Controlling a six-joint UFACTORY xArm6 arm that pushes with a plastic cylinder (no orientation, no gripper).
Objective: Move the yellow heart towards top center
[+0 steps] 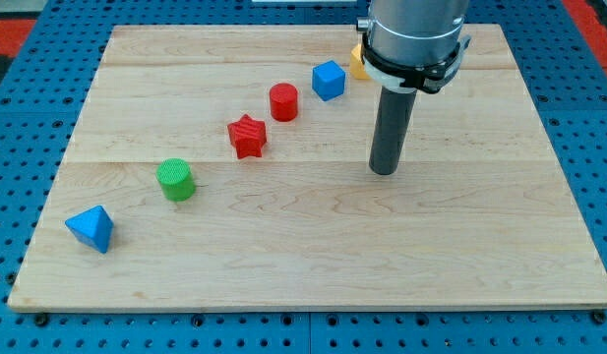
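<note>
A yellow block (355,63), mostly hidden behind the arm's housing, lies near the view's top, right of centre; its shape cannot be made out. My tip (383,171) rests on the wooden board (303,256), below the yellow block and apart from it. A blue cube (329,80) sits just left of the yellow block.
A red cylinder (283,101), a red star (247,136), a green cylinder (175,179) and a blue pyramid-like block (91,228) run in a diagonal line down to the view's lower left. Blue pegboard (598,147) surrounds the board.
</note>
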